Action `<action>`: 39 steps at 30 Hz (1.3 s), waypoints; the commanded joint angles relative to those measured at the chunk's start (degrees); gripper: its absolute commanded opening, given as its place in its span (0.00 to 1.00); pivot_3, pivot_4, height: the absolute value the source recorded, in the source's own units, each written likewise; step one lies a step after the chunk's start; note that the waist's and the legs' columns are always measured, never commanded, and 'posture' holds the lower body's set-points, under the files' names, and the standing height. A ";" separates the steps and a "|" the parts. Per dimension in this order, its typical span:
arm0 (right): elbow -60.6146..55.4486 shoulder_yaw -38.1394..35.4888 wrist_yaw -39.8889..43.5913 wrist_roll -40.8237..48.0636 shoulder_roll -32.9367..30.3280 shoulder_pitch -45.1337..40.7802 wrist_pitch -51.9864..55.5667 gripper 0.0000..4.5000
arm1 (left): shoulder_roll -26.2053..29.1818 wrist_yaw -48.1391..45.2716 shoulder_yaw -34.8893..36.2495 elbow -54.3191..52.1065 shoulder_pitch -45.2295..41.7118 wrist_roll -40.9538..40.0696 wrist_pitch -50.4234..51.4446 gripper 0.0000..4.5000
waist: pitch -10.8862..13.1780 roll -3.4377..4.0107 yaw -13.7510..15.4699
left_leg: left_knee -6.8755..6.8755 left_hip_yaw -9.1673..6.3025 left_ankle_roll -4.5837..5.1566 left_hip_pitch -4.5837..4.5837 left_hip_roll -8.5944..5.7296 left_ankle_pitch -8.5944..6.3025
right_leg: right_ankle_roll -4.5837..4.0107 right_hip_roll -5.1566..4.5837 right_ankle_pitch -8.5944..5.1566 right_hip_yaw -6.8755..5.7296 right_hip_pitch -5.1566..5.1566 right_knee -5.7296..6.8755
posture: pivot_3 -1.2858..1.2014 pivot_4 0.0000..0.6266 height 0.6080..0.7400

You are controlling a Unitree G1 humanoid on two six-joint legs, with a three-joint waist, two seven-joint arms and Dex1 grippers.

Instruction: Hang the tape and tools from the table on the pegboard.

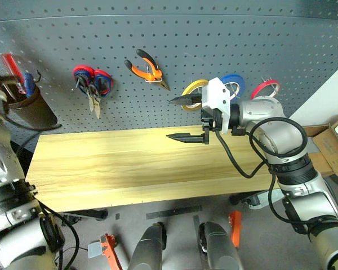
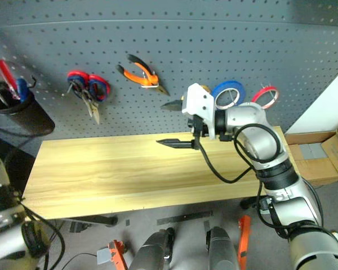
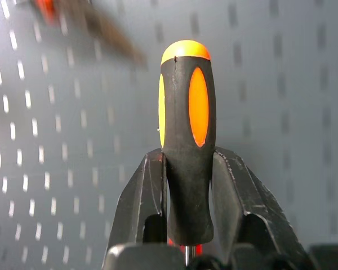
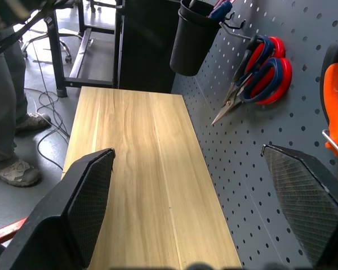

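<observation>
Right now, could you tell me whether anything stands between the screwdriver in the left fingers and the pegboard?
Nothing visible does. The screwdriver, clamped between the left fingers, faces bare pegboard with only open holes behind it.

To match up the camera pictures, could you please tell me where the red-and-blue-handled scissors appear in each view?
Left eye view: the scissors hang on the pegboard, between the black cup and the pliers.
Right eye view: the scissors hang in the same spot, left of the pliers.
Right wrist view: the scissors hang on the pegboard, next to the black cup.
Shared landmark: the black cup.
</observation>
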 commanded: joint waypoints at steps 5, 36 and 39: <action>-1.95 -2.30 0.00 1.58 0.76 -0.38 0.69 1.00 | 0.51 1.53 -1.28 4.28 -3.98 2.48 -9.04 0.17 | -0.25 -0.05 0.68 | 0.03 0.00 -0.03 0.01 -0.01 0.02 | -0.01 0.01 0.01 0.00 0.01 0.02 | 0.51 0.29 1.00; -10.49 -10.49 -0.57 8.89 -3.19 5.67 6.54 1.00 | -5.21 -7.68 -19.88 -25.93 -3.31 -11.45 13.26 1.00 | -1.37 0.14 0.49 | 0.07 0.06 -0.03 0.01 -0.04 0.02 | 0.00 0.00 0.03 0.08 0.05 0.08 | 0.49 0.26 1.00; -13.14 -10.71 -1.79 9.34 -4.81 8.15 8.18 1.00 | -5.89 -7.66 -21.40 -31.05 4.02 -17.10 24.19 1.00 | -1.74 0.30 -0.07 | 0.00 0.09 -0.02 0.02 -0.03 0.01 | 0.00 0.00 0.03 0.14 0.03 0.05 | 0.49 0.26 1.00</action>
